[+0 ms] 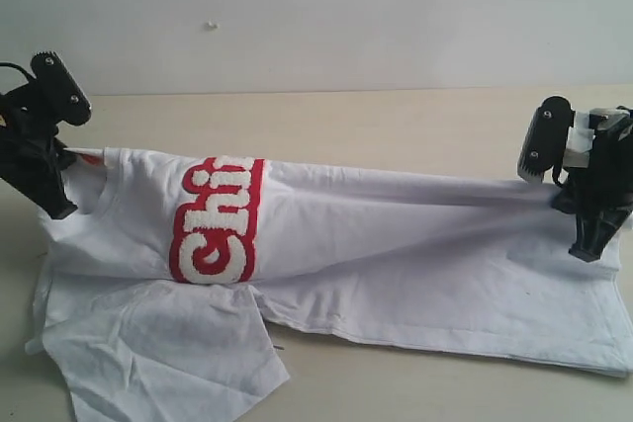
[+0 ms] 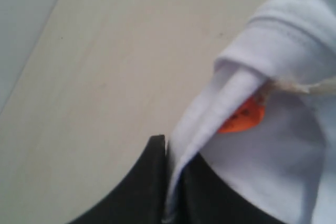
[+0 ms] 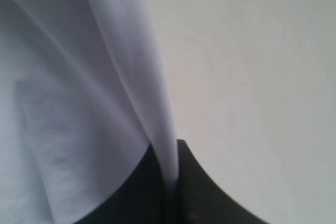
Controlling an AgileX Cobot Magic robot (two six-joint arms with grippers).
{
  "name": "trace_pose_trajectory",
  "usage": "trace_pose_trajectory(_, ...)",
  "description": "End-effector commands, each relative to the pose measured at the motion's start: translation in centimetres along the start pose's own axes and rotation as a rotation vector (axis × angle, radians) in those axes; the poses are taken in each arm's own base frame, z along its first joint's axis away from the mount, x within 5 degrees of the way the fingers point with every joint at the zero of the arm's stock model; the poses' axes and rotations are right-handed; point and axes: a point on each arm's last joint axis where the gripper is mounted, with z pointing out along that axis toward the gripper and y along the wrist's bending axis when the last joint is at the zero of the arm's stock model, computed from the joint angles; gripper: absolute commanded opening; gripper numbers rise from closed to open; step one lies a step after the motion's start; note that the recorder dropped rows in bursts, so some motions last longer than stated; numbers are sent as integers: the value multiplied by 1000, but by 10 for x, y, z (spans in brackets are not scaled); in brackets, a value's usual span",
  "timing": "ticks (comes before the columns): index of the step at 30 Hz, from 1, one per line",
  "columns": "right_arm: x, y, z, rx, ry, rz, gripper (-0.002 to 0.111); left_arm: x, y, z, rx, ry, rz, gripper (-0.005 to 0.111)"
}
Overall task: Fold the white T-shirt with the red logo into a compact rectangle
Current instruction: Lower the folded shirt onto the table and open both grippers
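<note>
Pale beige table [image 1: 346, 116] against a plain white wall [image 1: 316, 7]. White T-shirt [image 1: 396, 244] lies lengthwise across the table, neck end at the left of the exterior view, hem end at the right. Its upper layer is lifted and stretched taut between the two arms; the lower layer rests flat on the table.

Left gripper [image 1: 65, 160] is held above the table at the left edge, its fingers pointing toward the shirt, the arm body tilted up and back behind it. Left wrist view: gripper [image 2: 173, 150] jaws are closed tight on a fold of white cloth beside the collar [image 1: 107, 195]. An orange neck tag [image 2: 241, 116] shows just past the pinch; its print is too blurred to read.

Right gripper [image 1: 564, 185] sits at the right edge, held slightly above the table. Right wrist view: gripper [image 3: 168, 153] jaws are clamped on a thin ridge of white fabric at the hem end.

Red logo [image 1: 218, 219] wraps over the raised fold near the left end and runs vertically in this view. White fuzzy letters read "Chi"; the rest is out of sight. One sleeve [image 1: 168, 353] spreads loose on the table at the front left.
</note>
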Motion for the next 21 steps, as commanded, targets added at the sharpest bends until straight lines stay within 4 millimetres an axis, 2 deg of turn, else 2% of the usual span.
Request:
trace_pose_trajectory(1, -2, -10, 0, 38, -9, -4, 10, 2, 3, 12, -61, -50, -43, 0)
trace_pose_trajectory(4, -3, -10, 0, 42, -10, -4, 17, 5, -1, 20, -48, -42, -68, 0)
trace_pose_trajectory(7, -3, -10, 0, 44, -11, -4, 29, 7, -3, 26, -55, -53, -107, 0)
trace_pose_trajectory(11, -3, -10, 0, 42, -10, -4, 52, 6, -3, 30, -70, -71, -139, 14)
trace_pose_trajectory(13, -3, -10, 0, 40, -11, 0, 60, 6, -3, 30, -72, -76, -162, 28)
trace_pose_trajectory(14, -2, -9, 0, 28, -7, 2, 62, 6, -3, 30, -72, -76, -167, 44)
trace_pose_trajectory(15, -2, -7, 0, 14, -2, 2, 62, 6, -3, 30, -72, -76, -167, 54)
trace_pose_trajectory(16, -1, -6, 0, -1, 3, 4, 62, 6, -3, 29, -73, -77, -167, 75)
trace_pose_trajectory(18, -1, -5, 0, -17, 5, 16, 62, 5, -1, 29, -87, -89, -169, 105)
trace_pose_trajectory(21, -1, -2, 0, -41, 11, 24, 62, 3, 3, 28, -124, -125, -169, 105)
